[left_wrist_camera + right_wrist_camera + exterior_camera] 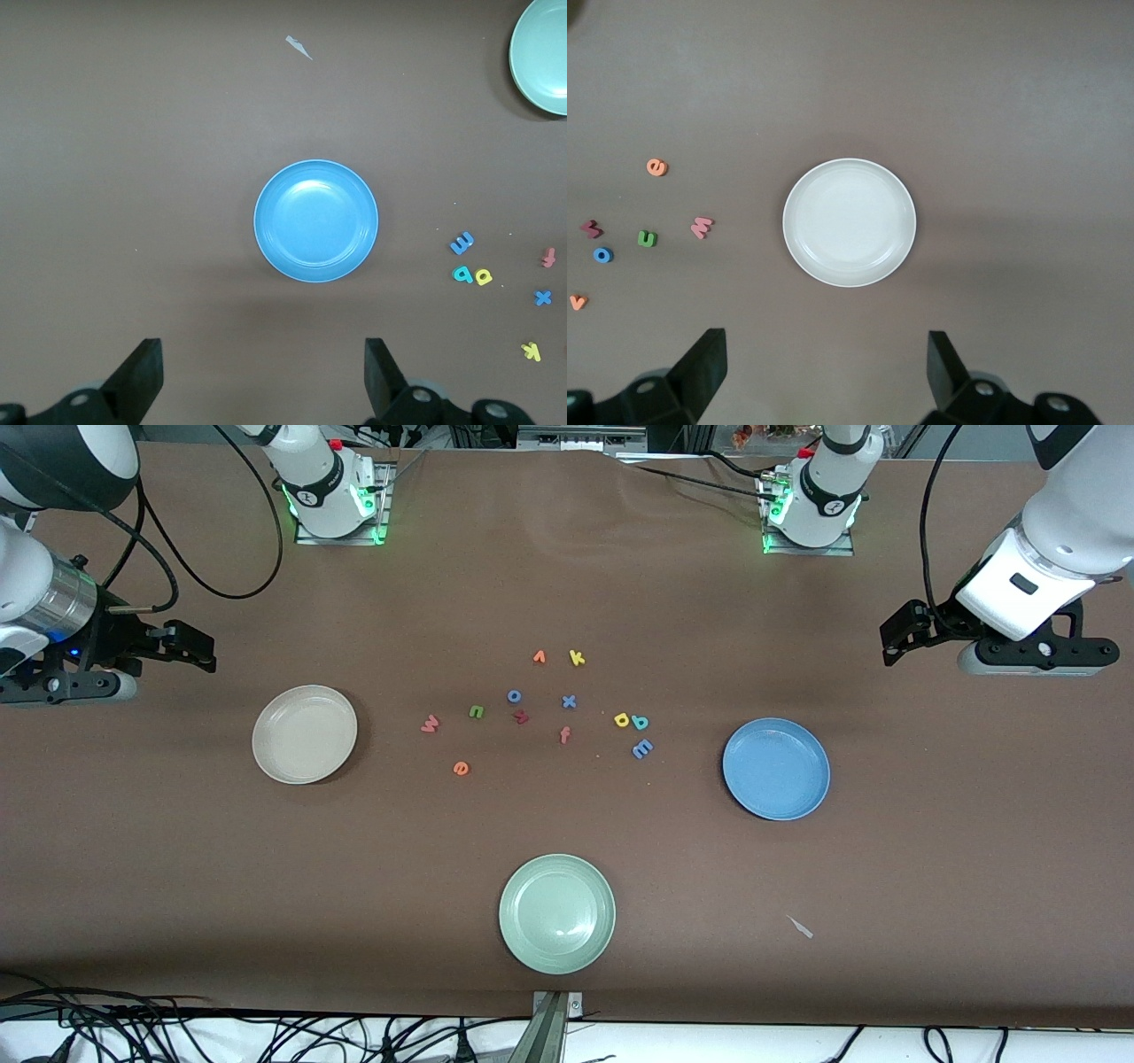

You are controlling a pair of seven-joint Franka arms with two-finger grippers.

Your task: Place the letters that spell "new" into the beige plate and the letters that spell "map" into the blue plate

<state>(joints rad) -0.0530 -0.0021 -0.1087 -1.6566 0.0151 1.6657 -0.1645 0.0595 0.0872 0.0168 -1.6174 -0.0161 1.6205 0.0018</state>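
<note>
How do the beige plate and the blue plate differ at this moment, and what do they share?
Colour: the beige plate is cream, the blue plate sky blue. Place: the beige plate lies toward the right arm's end of the table, the blue plate toward the left arm's end and slightly nearer the front camera. Neighbours: the "w" lies closest to the beige plate, the "m" closest to the blue one. Both are round, shallow, similar in size and hold no letters.

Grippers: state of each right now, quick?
Left gripper: open, holding nothing, up above the table by the blue plate.
Right gripper: open, holding nothing, up above the table by the beige plate.
</note>
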